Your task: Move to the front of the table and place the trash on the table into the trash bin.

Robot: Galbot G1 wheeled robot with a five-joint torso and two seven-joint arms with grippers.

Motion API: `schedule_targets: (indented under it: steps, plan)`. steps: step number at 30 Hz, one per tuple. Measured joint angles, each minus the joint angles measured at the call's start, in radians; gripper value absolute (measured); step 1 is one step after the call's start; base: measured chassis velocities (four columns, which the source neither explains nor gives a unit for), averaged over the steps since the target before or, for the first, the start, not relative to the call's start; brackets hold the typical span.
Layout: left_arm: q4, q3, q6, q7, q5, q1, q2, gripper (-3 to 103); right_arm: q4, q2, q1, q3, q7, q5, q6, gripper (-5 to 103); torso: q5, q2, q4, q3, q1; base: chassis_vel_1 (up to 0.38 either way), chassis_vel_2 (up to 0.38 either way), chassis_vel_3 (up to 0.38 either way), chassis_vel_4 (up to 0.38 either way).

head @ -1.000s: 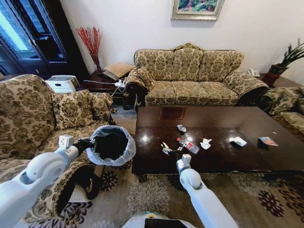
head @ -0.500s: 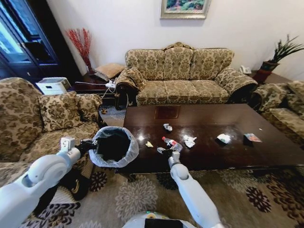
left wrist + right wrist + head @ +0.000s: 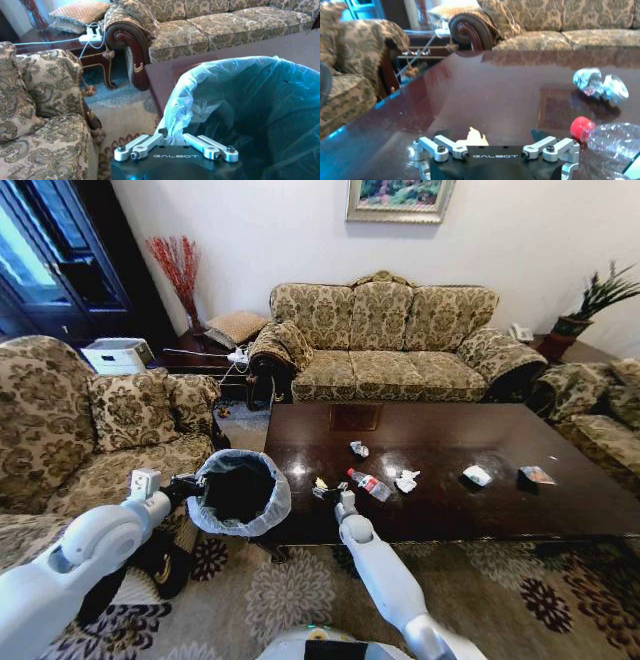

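Note:
The dark glossy table [image 3: 480, 430] carries scattered trash: a clear bottle with a red cap [image 3: 370, 485] [image 3: 607, 144], a white tissue [image 3: 405, 480], a crumpled silvery wrapper [image 3: 358, 448] [image 3: 600, 85] and a yellowish scrap [image 3: 320, 483] [image 3: 475, 137]. My right gripper [image 3: 333, 492] [image 3: 490, 135] is low over the table's front left part, open, with the yellowish scrap between its fingers. The left gripper [image 3: 186, 485] [image 3: 172, 137] is shut on the bag-lined rim of the trash bin [image 3: 238, 490] [image 3: 240, 112], holding it just off the table's left end.
A white packet [image 3: 477, 475] and a colourful wrapper [image 3: 537, 475] lie toward the table's right. A patterned armchair [image 3: 110, 430] stands left of the bin and a sofa [image 3: 385, 340] behind the table. Patterned carpet [image 3: 500, 590] lies in front.
The head camera has shifted. My right gripper has moved left along the table front, from beside the bottle to the yellowish scrap. The left gripper still holds the bin.

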Motion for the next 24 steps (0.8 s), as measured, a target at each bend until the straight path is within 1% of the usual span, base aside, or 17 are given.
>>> schedule_targets:
  steps: [2, 4, 5, 6, 7, 8, 9, 12, 13, 15, 16, 17, 18, 19, 21, 23, 24]
  plan:
    - [0.005, 0.004, 0.000, 0.001, 0.000, -0.003, 0.001, 1, -0.035, 0.019, 0.015, 0.000, -0.001, -0.004, -0.006, 96, 0.0000, 0.000, 0.0002, 0.000, 0.000, 0.000, 0.000, 0.000, 0.000]
    - [0.007, 0.007, 0.000, 0.001, 0.000, -0.004, -0.001, 1, -0.048, 0.026, 0.019, -0.003, -0.002, -0.013, -0.010, 86, -0.0002, 0.000, 0.0004, 0.000, 0.000, 0.000, 0.000, 0.000, 0.000]
    - [0.007, 0.007, 0.000, 0.001, 0.000, -0.004, -0.001, 1, -0.048, 0.026, 0.019, -0.003, -0.002, -0.013, -0.010, 86, -0.0002, 0.000, 0.0004, 0.000, 0.000, 0.000, 0.000, 0.000, 0.000]
    - [0.007, 0.009, -0.001, 0.001, 0.000, -0.004, -0.004, 1, -0.050, 0.028, 0.019, -0.005, -0.002, -0.016, -0.014, 81, -0.0002, 0.000, 0.0005, 0.000, 0.000, 0.000, 0.000, 0.000, 0.000]
    - [0.006, 0.010, -0.001, 0.001, 0.000, -0.003, -0.008, 1, -0.050, 0.028, 0.017, -0.005, -0.001, -0.017, -0.019, 81, -0.0003, 0.000, 0.0006, 0.000, 0.000, 0.000, 0.000, 0.000, 0.000]
    - [0.005, 0.010, -0.001, 0.002, 0.000, -0.002, -0.010, 1, -0.050, 0.027, 0.015, -0.006, 0.000, -0.017, -0.023, 76, -0.0002, 0.000, 0.0006, 0.000, 0.000, 0.000, 0.000, 0.000, 0.000]
    - [0.005, 0.010, -0.001, 0.002, 0.000, -0.002, -0.010, 1, -0.050, 0.027, 0.015, -0.006, 0.000, -0.017, -0.023, 76, -0.0002, 0.000, 0.0006, 0.000, 0.000, 0.000, 0.000, 0.000, 0.000]
    - [0.006, 0.014, -0.004, 0.003, 0.001, -0.002, -0.017, 1, -0.049, 0.021, 0.013, -0.006, 0.000, -0.012, -0.027, 59, -0.0001, 0.000, 0.0003, 0.000, 0.000, 0.000, 0.000, 0.000, 0.000]
    - [0.006, 0.014, -0.004, 0.003, 0.001, -0.002, -0.017, 1, -0.049, 0.021, 0.013, -0.006, 0.000, -0.012, -0.027, 59, -0.0001, 0.000, 0.0003, 0.000, 0.000, 0.000, 0.000, 0.000, 0.000]
    - [0.007, 0.019, -0.005, 0.004, 0.007, -0.002, -0.024, 1, -0.046, 0.015, 0.007, -0.006, 0.000, -0.005, -0.027, 48, -0.0001, 0.000, 0.0003, 0.000, 0.000, 0.000, 0.000, 0.000, 0.000]
    - [0.007, 0.019, -0.005, 0.004, 0.007, -0.002, -0.024, 1, -0.046, 0.015, 0.007, -0.006, 0.000, -0.005, -0.027, 48, -0.0001, 0.000, 0.0003, 0.000, 0.000, 0.000, 0.000, 0.000, 0.000]
    - [0.007, 0.020, -0.005, 0.004, 0.008, -0.001, -0.025, 1, -0.043, 0.014, 0.005, -0.007, -0.001, -0.003, -0.028, 42, -0.0001, 0.000, 0.0003, 0.000, 0.000, 0.000, 0.000, 0.000, 0.000]
    - [0.007, 0.020, -0.005, 0.005, 0.010, 0.000, -0.025, 1, -0.039, 0.013, 0.002, -0.006, -0.001, -0.001, -0.028, 42, -0.0001, 0.000, 0.0003, 0.000, 0.000, 0.000, 0.000, 0.000, 0.000]
    - [0.006, 0.020, -0.005, 0.006, 0.011, 0.003, -0.026, 1, -0.029, 0.012, -0.007, -0.006, -0.001, 0.002, -0.030, 32, 0.0000, 0.000, 0.0004, 0.000, 0.000, 0.000, 0.000, 0.000, 0.000]
    - [0.004, 0.020, -0.005, 0.006, 0.011, 0.006, -0.026, 1, -0.022, 0.010, -0.014, -0.007, -0.001, 0.004, -0.030, 32, -0.0001, 0.000, 0.0004, 0.000, 0.000, 0.000, 0.000, 0.000, 0.000]
    - [0.001, 0.016, -0.005, 0.007, 0.011, 0.011, -0.022, 1, -0.009, 0.006, -0.027, -0.008, -0.002, 0.006, -0.030, 21, -0.0001, 0.000, 0.0004, 0.000, 0.000, 0.000, 0.000, 0.000, 0.000]
    - [0.001, 0.016, -0.005, 0.007, 0.011, 0.011, -0.022, 1, -0.009, 0.006, -0.027, -0.008, -0.002, 0.006, -0.030, 21, -0.0001, 0.000, 0.0004, 0.000, 0.000, 0.000, 0.000, 0.000, 0.000]
